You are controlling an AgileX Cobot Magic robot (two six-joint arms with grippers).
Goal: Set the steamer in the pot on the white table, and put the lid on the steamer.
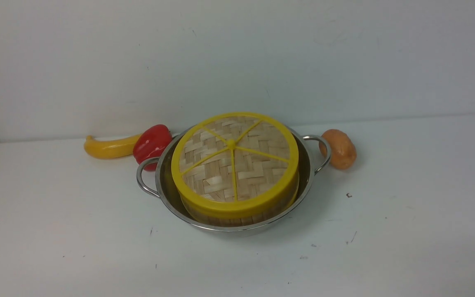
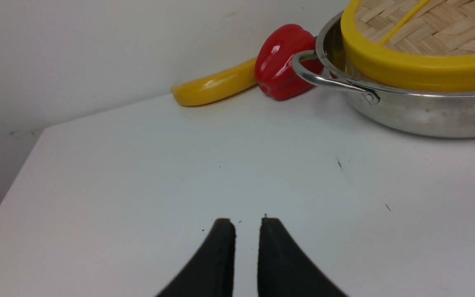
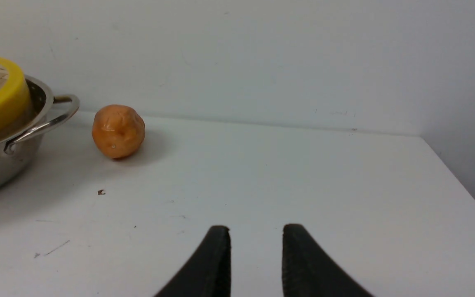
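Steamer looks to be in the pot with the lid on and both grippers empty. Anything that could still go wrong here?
1. The lid looks tilted on the steamer, its near edge lower; a bump might slide it off.
2. The red pepper sits against the pot by its left handle and the potato lies close to the right handle, so nudging the pot could roll them.
3. The left gripper and right gripper are well above the white table; a sweep at this height wouldn't scrape it.

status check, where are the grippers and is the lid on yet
Left gripper and right gripper both empty, jaws apart, over bare table. Lid on steamer, slightly tilted, in pot. Nothing in the way.
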